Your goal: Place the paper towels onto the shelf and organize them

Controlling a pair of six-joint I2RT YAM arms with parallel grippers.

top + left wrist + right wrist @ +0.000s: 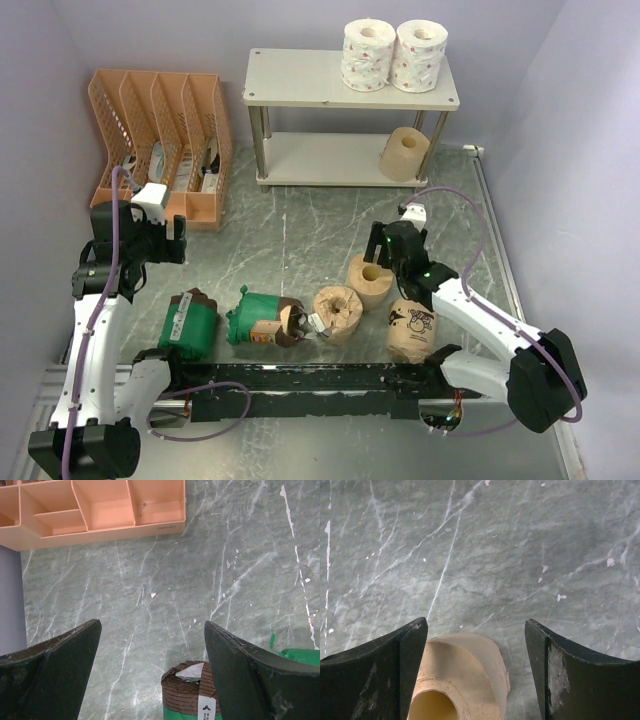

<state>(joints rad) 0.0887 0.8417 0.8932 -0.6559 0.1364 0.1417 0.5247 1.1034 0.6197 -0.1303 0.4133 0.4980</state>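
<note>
The shelf (300,80) stands at the upper middle of the top view. Two white red-specked rolls (392,55) stand side by side on the right end of its top board. A lone tan roll (404,153) sits at the right end of its lower board.

The other paper towels lie on the grey marbled table (300,230) in the lower half of that view. An upright tan roll (370,282) is at centre right and a tipped tan roll (337,312) is just left of it. A cartoon-print brown roll (412,330) is to their lower right. Two green-wrapped rolls (190,322) (262,320) are at lower left. An orange file organizer (160,130) fills the upper left.

The right gripper (475,630) hangs over the upright tan roll with its fingers spread wide. In its wrist view the roll shows low in the frame near the left finger, with bare table beside the other. It holds nothing.

The left gripper (152,625) is also spread wide and empty, over bare table. A green-wrapped roll's brown end shows at the bottom of its wrist view.
</note>
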